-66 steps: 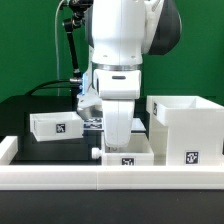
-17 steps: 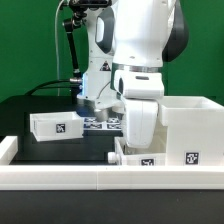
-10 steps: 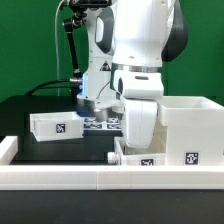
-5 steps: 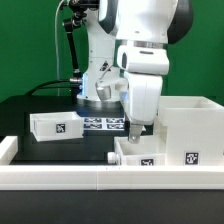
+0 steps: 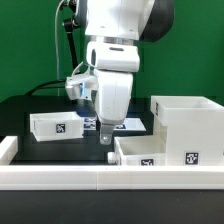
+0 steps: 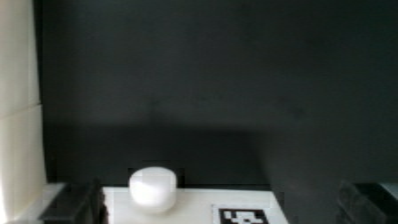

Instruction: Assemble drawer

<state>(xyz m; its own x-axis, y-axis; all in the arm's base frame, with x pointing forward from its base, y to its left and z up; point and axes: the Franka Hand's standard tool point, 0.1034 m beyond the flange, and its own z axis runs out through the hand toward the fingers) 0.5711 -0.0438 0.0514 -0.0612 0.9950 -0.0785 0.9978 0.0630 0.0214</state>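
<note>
The arm has swung off the small box (image 5: pixel 135 152) toward the exterior view's left; my gripper (image 5: pixel 108 136) hangs empty, fingers apart. That box sits at the tabletop edge nearest the exterior camera, its right end already started into the drawer case (image 5: pixel 186 128), I judge; the other box (image 5: pixel 57 125) waits apart.
</note>
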